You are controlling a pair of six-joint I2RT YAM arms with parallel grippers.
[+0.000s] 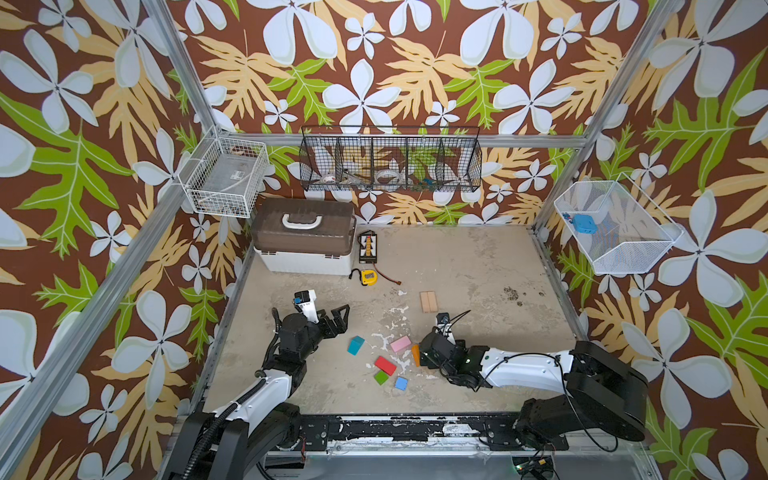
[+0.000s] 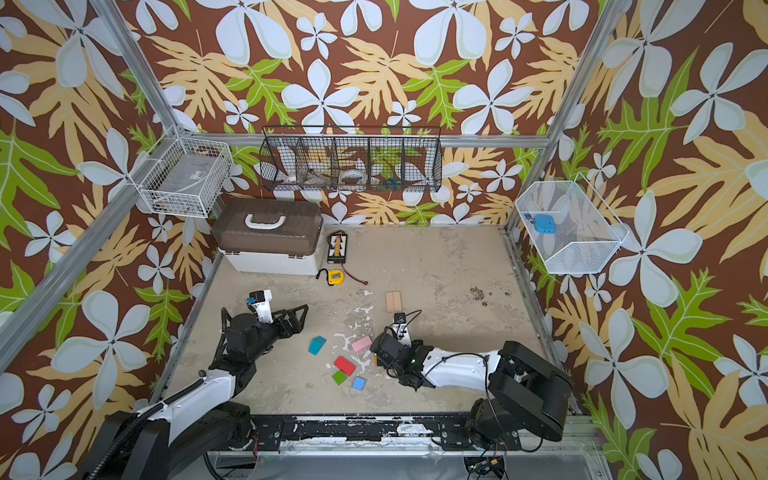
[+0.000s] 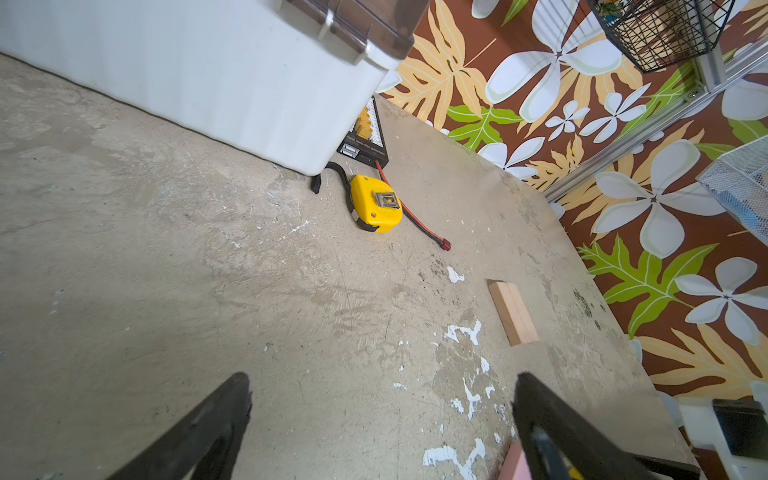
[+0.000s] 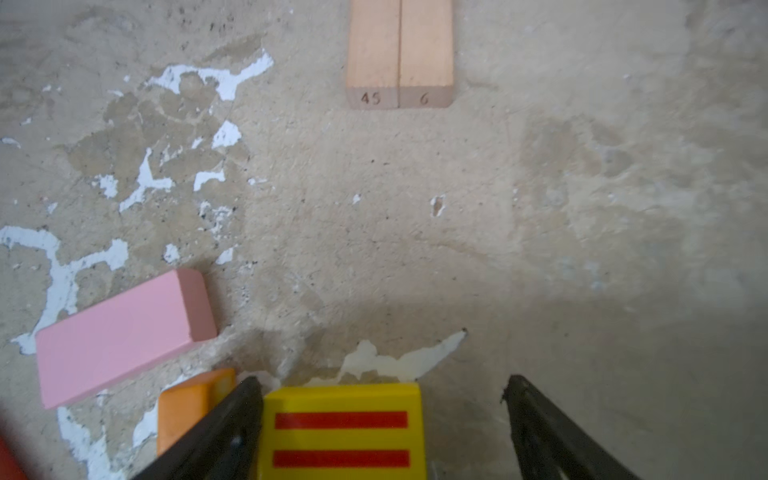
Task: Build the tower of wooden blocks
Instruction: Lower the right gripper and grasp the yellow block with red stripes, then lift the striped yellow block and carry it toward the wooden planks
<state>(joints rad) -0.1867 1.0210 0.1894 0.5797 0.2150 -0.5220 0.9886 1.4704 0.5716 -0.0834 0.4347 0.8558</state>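
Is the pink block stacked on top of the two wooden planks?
No, the pink block lies flat on the table, apart from the plain wood planks.

Yellow striped block [image 4: 343,432] is cut off by the right wrist frame edge and is hidden under the right gripper [image 1: 430,351] in both top views. Orange block [image 4: 187,409] is half covered by a finger [image 4: 224,432]. Planks [image 4: 400,50] are clipped at the frame edge. Black basket [image 1: 390,128] contents are too small to identify, possibly tape rolls.
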